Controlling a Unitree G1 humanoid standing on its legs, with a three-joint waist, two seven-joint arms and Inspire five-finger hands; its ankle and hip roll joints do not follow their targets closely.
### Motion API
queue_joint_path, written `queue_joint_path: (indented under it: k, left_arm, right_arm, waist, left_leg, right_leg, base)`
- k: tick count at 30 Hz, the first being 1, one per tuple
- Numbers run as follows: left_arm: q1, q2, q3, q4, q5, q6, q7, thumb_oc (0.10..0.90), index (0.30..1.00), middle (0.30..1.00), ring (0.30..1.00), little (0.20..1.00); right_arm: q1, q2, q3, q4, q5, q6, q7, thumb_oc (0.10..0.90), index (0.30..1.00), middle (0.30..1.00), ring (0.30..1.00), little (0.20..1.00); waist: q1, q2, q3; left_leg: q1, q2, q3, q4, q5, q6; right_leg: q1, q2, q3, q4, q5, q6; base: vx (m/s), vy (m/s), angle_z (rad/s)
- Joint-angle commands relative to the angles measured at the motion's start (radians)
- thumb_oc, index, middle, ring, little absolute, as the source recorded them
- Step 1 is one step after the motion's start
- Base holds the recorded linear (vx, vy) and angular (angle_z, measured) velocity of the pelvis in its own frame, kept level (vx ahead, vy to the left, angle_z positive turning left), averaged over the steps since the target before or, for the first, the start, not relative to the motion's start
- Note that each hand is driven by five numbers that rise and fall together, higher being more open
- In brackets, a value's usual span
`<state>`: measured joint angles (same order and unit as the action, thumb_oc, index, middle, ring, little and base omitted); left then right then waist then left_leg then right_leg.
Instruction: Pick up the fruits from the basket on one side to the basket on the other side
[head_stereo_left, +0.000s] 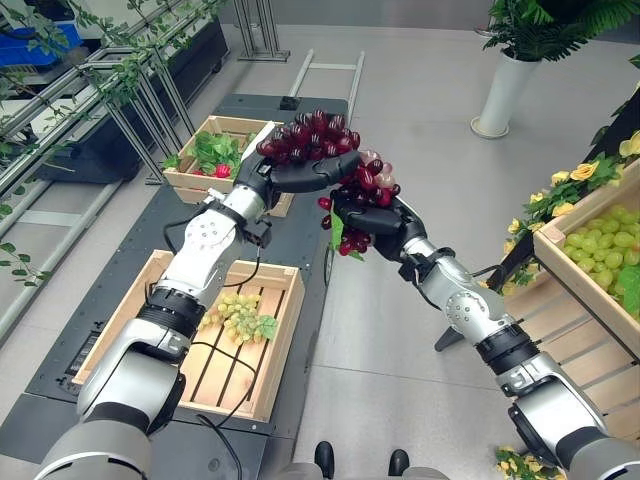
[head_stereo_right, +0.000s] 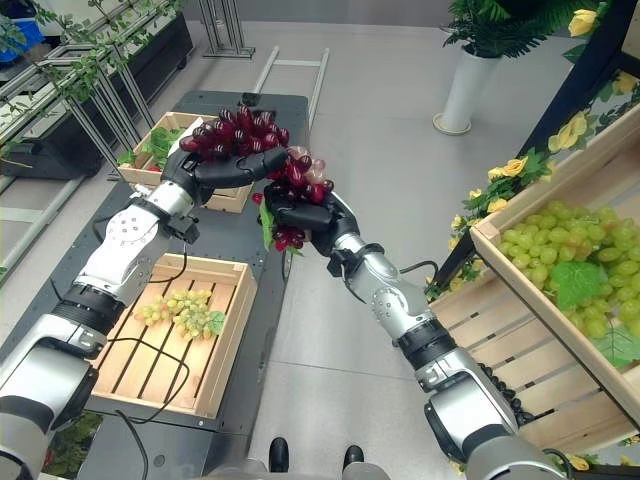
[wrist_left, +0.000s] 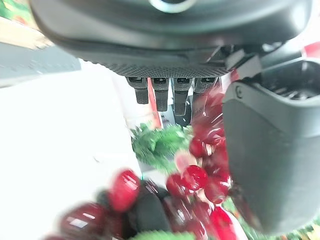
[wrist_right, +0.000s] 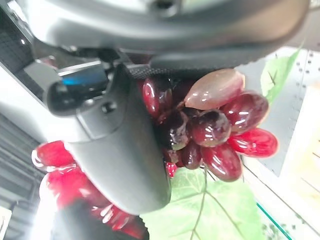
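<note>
- The red grape bunch (head_stereo_left: 335, 150) is held in the air by the right hand as the left hand lets go, above the right edge of the dark platform (head_stereo_left: 300, 240) and the grey floor (head_stereo_left: 420, 210) beside it.
- The left hand (head_stereo_left: 290, 175) is opening at the upper part of the bunch; the right hand (head_stereo_left: 370, 218) is clasped round the lower part, with a green leaf hanging under it.
- On the platform, the near wooden crate (head_stereo_left: 275, 350) holds a green grape bunch (head_stereo_left: 238, 317) on bare slats.
- The far wooden crate (head_stereo_left: 190, 182), behind the near one, holds green leaves and something red.
- Right of the platform, across open floor, a slanted wooden rack (head_stereo_right: 520, 260) carries green grapes and yellow flowers.
- A white planter (head_stereo_left: 503, 95) stands well beyond the platform.
</note>
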<state>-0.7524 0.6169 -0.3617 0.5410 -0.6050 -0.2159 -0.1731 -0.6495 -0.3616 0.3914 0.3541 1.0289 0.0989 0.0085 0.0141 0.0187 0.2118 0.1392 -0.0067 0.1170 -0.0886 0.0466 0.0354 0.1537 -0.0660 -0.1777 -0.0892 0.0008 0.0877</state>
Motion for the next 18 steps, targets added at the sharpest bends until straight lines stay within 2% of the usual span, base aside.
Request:
queue_joint_path:
  k: [1, 5, 11, 18]
  left_arm:
    - [-0.001, 0.029, 0.093, 0.133, -0.047, -0.137, 0.031, 0.8, 0.9, 0.9, 0.9, 0.9]
    - [0.048, 0.051, 0.117, 0.148, -0.012, -0.14, 0.021, 0.8, 0.9, 0.9, 0.9, 0.9]
    - [0.107, 0.065, 0.152, 0.166, -0.046, -0.125, -0.025, 0.8, 0.9, 0.9, 0.9, 0.9]
    - [0.185, 0.052, 0.204, 0.179, -0.082, -0.132, -0.04, 0.8, 0.9, 0.9, 0.9, 0.9]
  right_arm:
    - [0.002, 0.013, -0.138, 0.023, 0.047, -0.183, 0.058, 0.4, 0.3, 0.3, 0.3, 0.3]
    - [0.061, -0.014, -0.171, 0.052, 0.057, -0.194, 0.075, 0.4, 0.3, 0.3, 0.3, 0.3]
    - [0.123, -0.054, -0.226, 0.112, 0.064, -0.215, 0.091, 0.4, 0.3, 0.3, 0.3, 0.3]
    - [0.203, -0.085, -0.266, 0.178, -0.014, -0.231, 0.112, 0.4, 0.3, 0.3, 0.3, 0.3]
  waist:
    - [-0.007, -0.008, -0.194]
    - [-0.013, -0.008, -0.191]
    - [-0.02, -0.008, -0.182]
    - [-0.029, -0.01, -0.174]
  left_leg:
    - [-0.001, -0.017, -0.005, 0.001, -0.1, -0.036]
    - [0.001, -0.015, 0.005, 0.001, -0.101, -0.037]
    - [0.004, -0.014, 0.014, 0.001, -0.101, -0.038]
    - [0.008, -0.012, 0.028, 0.001, -0.104, -0.038]
  right_leg:
    - [-0.012, 0.029, -0.001, 0.002, -0.016, -0.046]
    - [-0.014, 0.031, 0.003, 0.002, -0.015, -0.044]
    - [-0.014, 0.034, 0.009, 0.002, -0.011, -0.041]
    - [-0.017, 0.036, 0.015, 0.002, -0.008, -0.038]
  base:
    - [0.0, 0.001, -0.03]
    - [0.0, 0.001, -0.01]
    - [0.0, -0.002, -0.03]
    - [0.01, -0.006, -0.08]
